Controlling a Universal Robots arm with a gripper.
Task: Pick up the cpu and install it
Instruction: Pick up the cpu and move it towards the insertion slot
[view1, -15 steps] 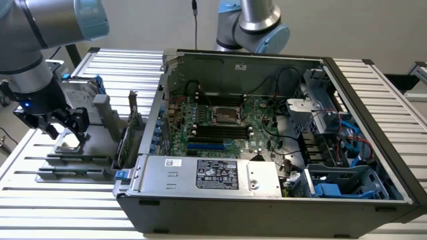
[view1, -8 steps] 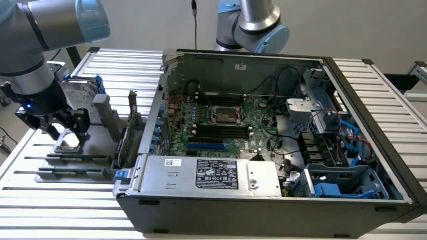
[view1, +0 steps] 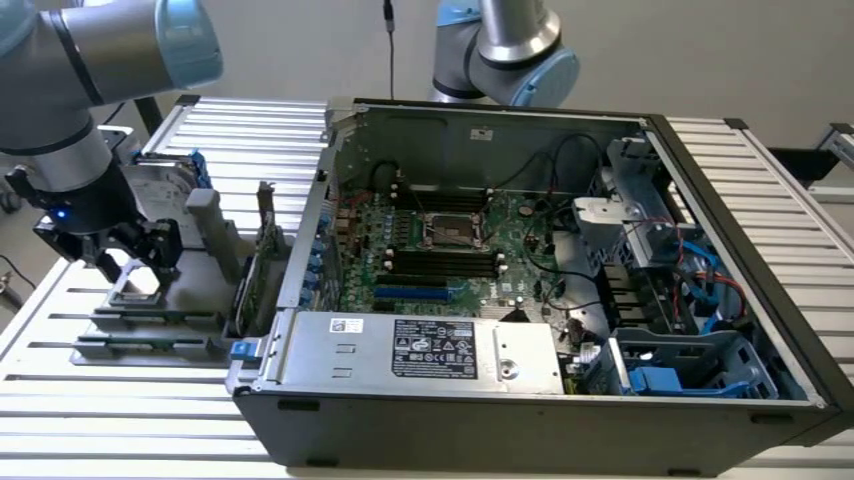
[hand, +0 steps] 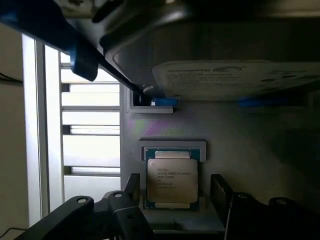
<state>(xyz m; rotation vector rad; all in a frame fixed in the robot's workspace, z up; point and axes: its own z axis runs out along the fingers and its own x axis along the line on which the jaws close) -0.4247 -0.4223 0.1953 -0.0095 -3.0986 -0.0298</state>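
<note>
The cpu (hand: 171, 177) is lying flat in a shallow pocket of the grey holder (hand: 250, 150). The holder is sitting on the table (view1: 80, 400) at the exterior view's left, well apart from the socket (view1: 447, 232) inside the open case (view1: 534, 405). The gripper (hand: 175, 194) is hanging just over the chip with its jaws spread wide. Its fingers (hand: 132, 187) are standing off two opposite edges and holding nothing.

The chip is looking light, thin and stiff. Its metal lid is smooth and probably slippery, and the underside is likely fragile, so a level, gentle pinch seems right. The best hold is probably on two opposite side edges, low on the pale rim, with the pads kept square so it is not tipping. The pocket walls are sitting close around it, leaving the middle of two opposite side edges exposed.

A hard drive (hand: 235, 80) with blue brackets is looming just beside the pocket, crowding that side. In the exterior view, an upright card (view1: 267, 240) and the case's side wall are standing between the holder and the socket.
</note>
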